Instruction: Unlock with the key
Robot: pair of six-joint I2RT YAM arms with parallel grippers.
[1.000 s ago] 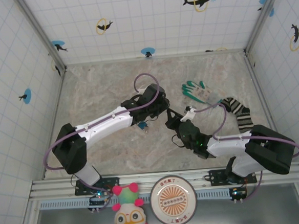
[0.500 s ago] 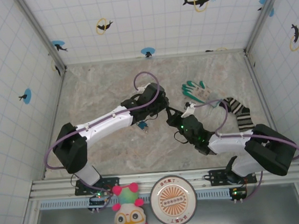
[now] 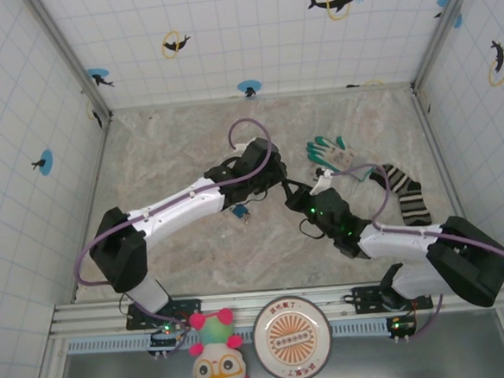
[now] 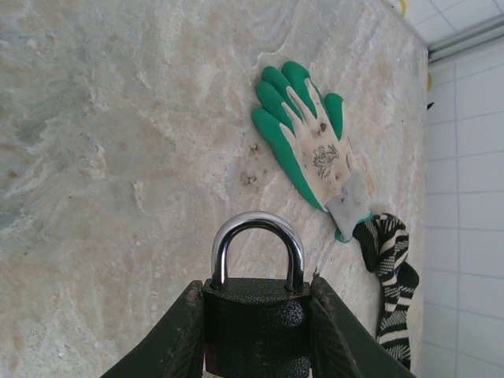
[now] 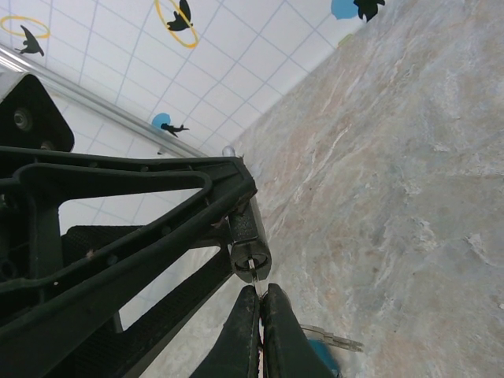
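Left gripper [image 4: 257, 327] clamps padlock [image 4: 256, 307] (clearest from its wrist); right gripper [image 5: 261, 305] pinches key [image 5: 255, 282].

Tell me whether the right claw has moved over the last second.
Yes. The right claw, shut on the key, has moved slightly and turned, its fingers still at the padlock.

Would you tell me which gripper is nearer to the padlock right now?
Left. The left gripper holds the padlock by its body between its jaws. The right gripper sits just off its underside, jaws shut on the key.
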